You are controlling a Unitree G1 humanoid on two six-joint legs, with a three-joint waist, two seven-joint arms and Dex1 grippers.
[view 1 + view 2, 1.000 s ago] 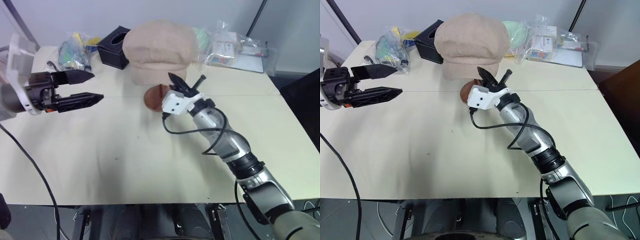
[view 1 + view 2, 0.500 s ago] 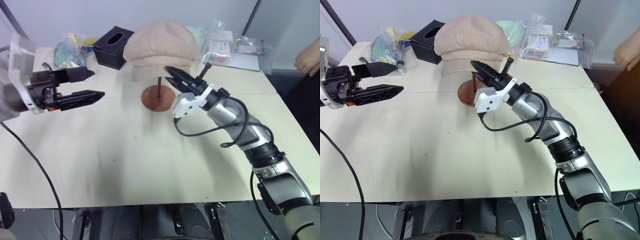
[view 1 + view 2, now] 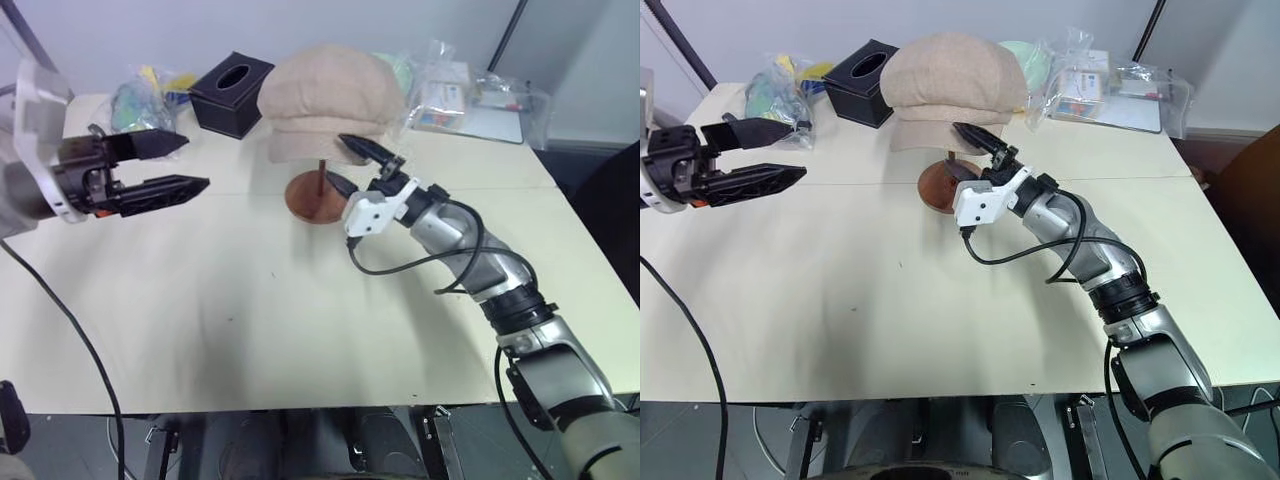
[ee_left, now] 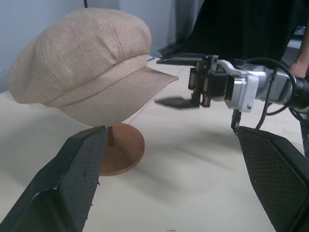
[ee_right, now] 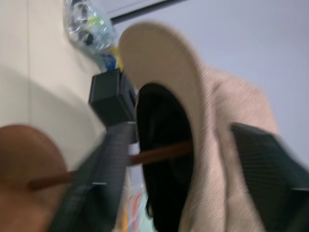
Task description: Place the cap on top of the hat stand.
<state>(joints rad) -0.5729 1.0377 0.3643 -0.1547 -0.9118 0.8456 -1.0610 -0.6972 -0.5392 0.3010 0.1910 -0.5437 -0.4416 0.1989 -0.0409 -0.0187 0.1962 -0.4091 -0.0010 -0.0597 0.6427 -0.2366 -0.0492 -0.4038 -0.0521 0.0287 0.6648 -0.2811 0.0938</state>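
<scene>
The cap [image 3: 330, 100] sits on top of the hat stand [image 3: 318, 192], its crown draped over the top of the rod and its brim tipped toward the robot, so the placing looks done and it rests on its own. To the left of the hat stand, well apart from it, the left gripper [image 3: 175, 165] hangs level with its fingers spread wide and empty, apparently just kept out of the way. Just right of the hat stand, the right gripper [image 3: 352, 165] has its fingers wide apart, the upper one by the brim's edge and the lower one beside the rod, gripping nothing. A second ago those fingers were pinched together on the brim's edge; now they have let go. The bench [image 3: 250, 300] in front of the hat stand is bare.
</scene>
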